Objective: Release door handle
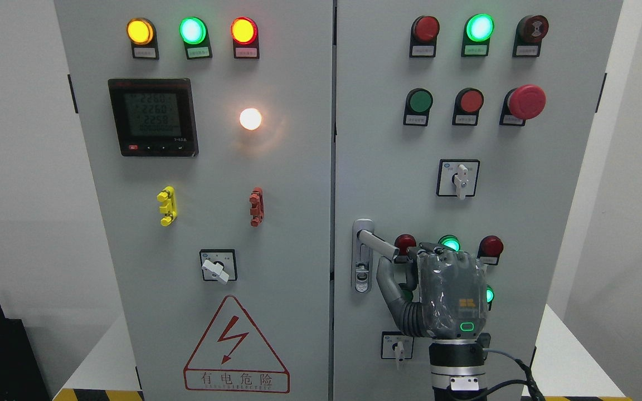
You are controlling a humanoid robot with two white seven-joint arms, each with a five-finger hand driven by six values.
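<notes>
The door handle [375, 243] sits at the right door's [555, 184] left edge. The right hand [438, 295] is just right of it (in front of the panel's lower lights).

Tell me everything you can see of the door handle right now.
The door handle is a silver metal lever on a grey oval backplate with a lock below, at the right door's left edge. It is swung out, angled down to the right. The right hand is at its tip, fingers curled beside it; contact unclear.

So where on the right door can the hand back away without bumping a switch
Bare panel lies between the door handle and the white rotary switch above. Around the right hand it's crowded: red and green lamps behind it and a small switch below.
</notes>
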